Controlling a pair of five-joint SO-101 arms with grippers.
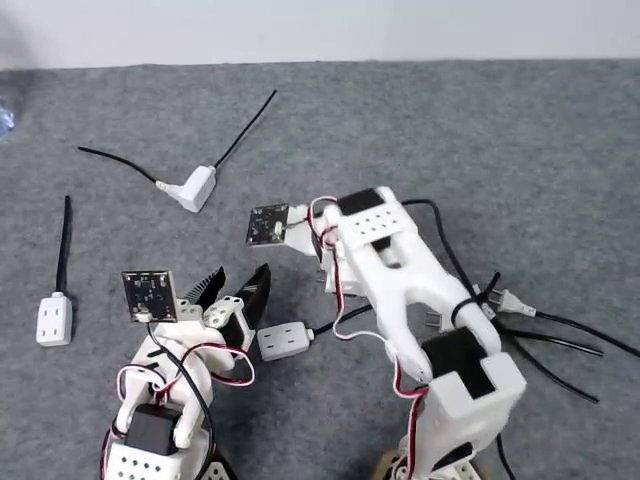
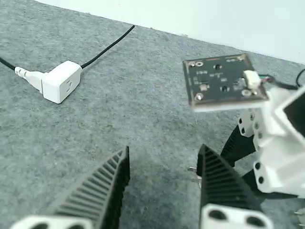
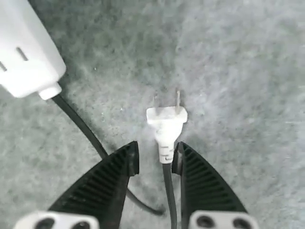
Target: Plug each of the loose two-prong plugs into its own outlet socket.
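- High view: left gripper (image 1: 235, 292) is spread and holds nothing. Socket (image 1: 283, 342) lies at its 5 o'clock, spare plug (image 1: 505, 300) well off at 3. The arms sit close, so a swing could knock them together.
- Left wrist: far socket (image 2: 59, 82) lies loose and a push would likely slide it.
- Right wrist: right gripper (image 3: 155, 157) is nearly shut around the neck of the plug (image 3: 166, 120), not pinching. An off-centre close may twist the plug or catch only cord.

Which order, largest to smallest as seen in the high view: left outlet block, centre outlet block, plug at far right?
1. left outlet block and centre outlet block: look about alike, not ranked.
2. plug at far right: clearly smallest.
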